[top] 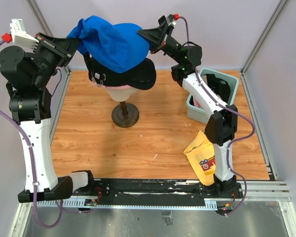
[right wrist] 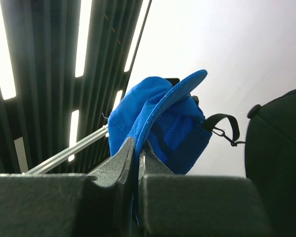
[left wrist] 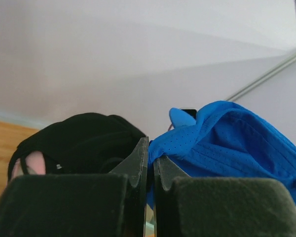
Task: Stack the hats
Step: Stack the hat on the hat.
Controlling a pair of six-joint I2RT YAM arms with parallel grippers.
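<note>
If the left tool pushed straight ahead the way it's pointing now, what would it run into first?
Apart from the blue cap that the left tool is shut on, probably the black cap on the mannequin head, just ahead; depth is unclear.

The top view looks steeply down on the blue cap from high on its near side, far enough to hold the whole table; the left wrist view sits close beside the cap, facing the wall; the right wrist view, equally close, tilts up past it toward ceiling lights; all three share the cap.
</note>
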